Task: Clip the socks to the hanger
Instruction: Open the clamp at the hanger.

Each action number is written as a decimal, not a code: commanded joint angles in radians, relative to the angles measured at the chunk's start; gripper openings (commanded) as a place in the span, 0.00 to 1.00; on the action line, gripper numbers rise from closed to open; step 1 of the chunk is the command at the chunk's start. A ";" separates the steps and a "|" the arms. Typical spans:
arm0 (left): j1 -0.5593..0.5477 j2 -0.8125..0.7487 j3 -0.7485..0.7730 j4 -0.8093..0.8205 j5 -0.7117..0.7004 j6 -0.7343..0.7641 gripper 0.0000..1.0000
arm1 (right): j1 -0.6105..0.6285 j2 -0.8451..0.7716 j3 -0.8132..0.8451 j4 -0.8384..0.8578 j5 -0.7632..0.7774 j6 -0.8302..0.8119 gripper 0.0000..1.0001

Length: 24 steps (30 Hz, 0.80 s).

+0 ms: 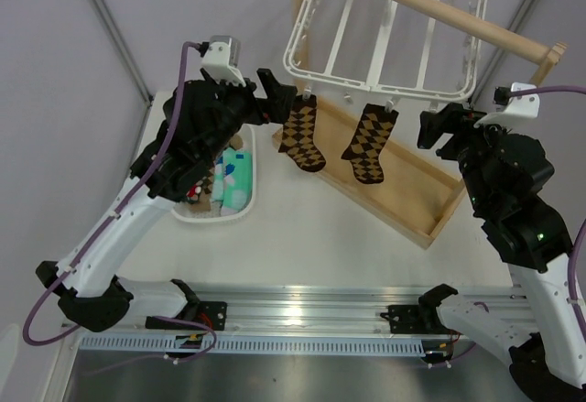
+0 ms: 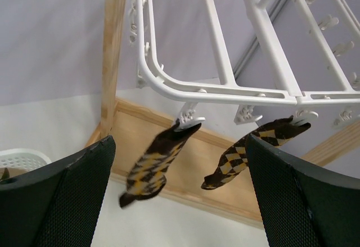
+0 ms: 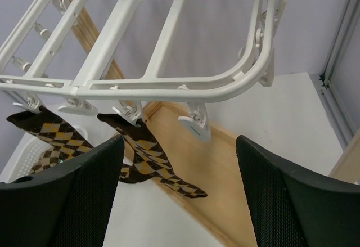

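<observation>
- The hanger (image 1: 385, 31), a white grid frame, sits at upper centre of the overhead view, hung on the rod of a wooden stand (image 1: 458, 19).
- The left argyle sock (image 1: 303, 134) is clipped to the frame's near edge and hangs toe down over the left end of the stand's tray (image 1: 417, 223).
- The right argyle sock (image 1: 371, 143) hangs from the next clip but one, near the first and apart from it.
- The remaining socks (image 1: 236, 178), mint green among them, lie in a white basket (image 1: 220, 218) at centre left.
- The left claw (image 2: 180, 146) is spread wide, gripping nothing, raised close beside the left argyle sock.
- The right claw (image 3: 180, 140) is spread and empty, at right of centre below the frame's corner. A free clip (image 3: 197, 124) hangs before it.
</observation>
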<state>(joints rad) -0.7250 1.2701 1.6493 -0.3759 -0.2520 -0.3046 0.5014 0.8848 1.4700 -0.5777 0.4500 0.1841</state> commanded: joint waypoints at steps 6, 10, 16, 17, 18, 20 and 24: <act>0.033 0.060 0.101 0.035 -0.007 0.035 0.99 | -0.006 -0.030 -0.013 0.018 -0.062 0.011 0.83; 0.061 0.116 0.174 0.020 0.016 0.035 1.00 | -0.006 -0.055 -0.014 0.016 -0.051 0.011 0.83; 0.062 0.135 0.210 -0.017 0.088 -0.017 0.98 | -0.007 -0.081 -0.010 0.013 -0.034 0.003 0.82; 0.061 0.124 0.173 -0.005 0.108 -0.030 0.98 | -0.006 -0.080 -0.010 0.012 -0.048 0.000 0.82; 0.055 0.112 0.153 0.005 0.112 -0.048 0.98 | -0.006 -0.079 -0.010 0.015 -0.060 0.003 0.82; 0.042 0.066 0.065 0.032 0.118 -0.059 0.97 | -0.006 -0.075 -0.010 0.018 -0.088 0.005 0.82; -0.005 -0.001 -0.054 0.118 0.106 -0.044 0.97 | -0.006 -0.057 -0.004 0.021 -0.155 0.009 0.82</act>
<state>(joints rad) -0.6968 1.3296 1.6566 -0.3424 -0.1715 -0.3355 0.4976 0.8085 1.4540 -0.5709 0.3595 0.1883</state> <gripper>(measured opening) 0.972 0.818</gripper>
